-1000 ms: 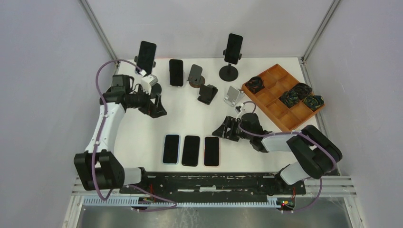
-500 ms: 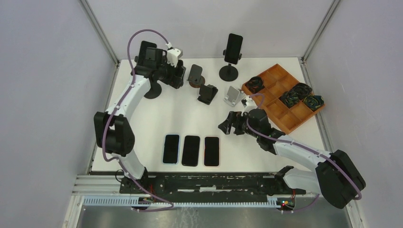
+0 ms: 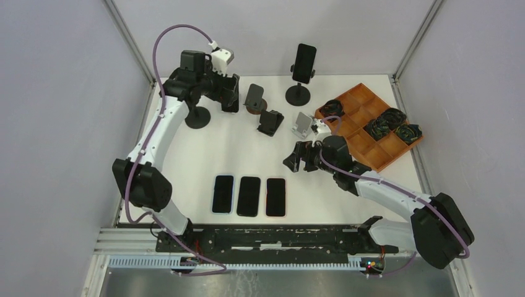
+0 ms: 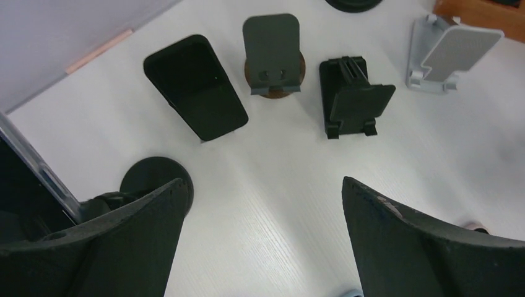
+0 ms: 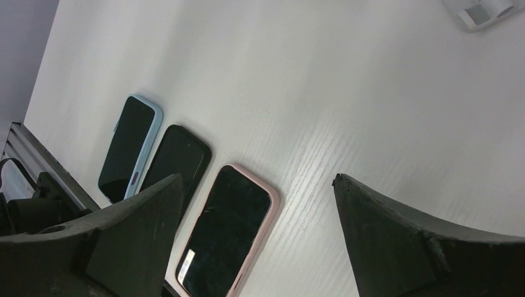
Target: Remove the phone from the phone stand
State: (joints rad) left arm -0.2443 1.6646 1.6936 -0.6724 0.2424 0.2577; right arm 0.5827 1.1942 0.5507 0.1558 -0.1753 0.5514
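Note:
A black phone [image 3: 304, 62] stands upright in a tall phone stand [image 3: 298, 94] at the back centre. A second stand's round base [image 3: 198, 117] is at the back left; my left arm hides most of its phone in the top view. In the left wrist view that clear-cased phone [image 4: 28, 176] shows at the left edge above the base [image 4: 148, 176]. My left gripper [image 3: 230, 98] [image 4: 263, 182] hovers open and empty beside that stand, over a black phone propped up [image 4: 195, 86]. My right gripper [image 3: 297, 159] [image 5: 257, 179] is open and empty above the table.
Three phones lie in a row near the front: blue-cased [image 3: 223, 193], black [image 3: 249, 195], pink-cased [image 3: 276, 197] [image 5: 226, 229]. Empty stands sit mid-table: brown round [image 3: 254, 99], black folding [image 3: 270, 122], white [image 3: 303, 125]. A wooden compartment tray [image 3: 356, 133] with coiled cables is at right.
My left arm swung from beside the back-left stand up and back, over the propped-up phone. My right gripper opened wider and drew back from the pink-cased phone.

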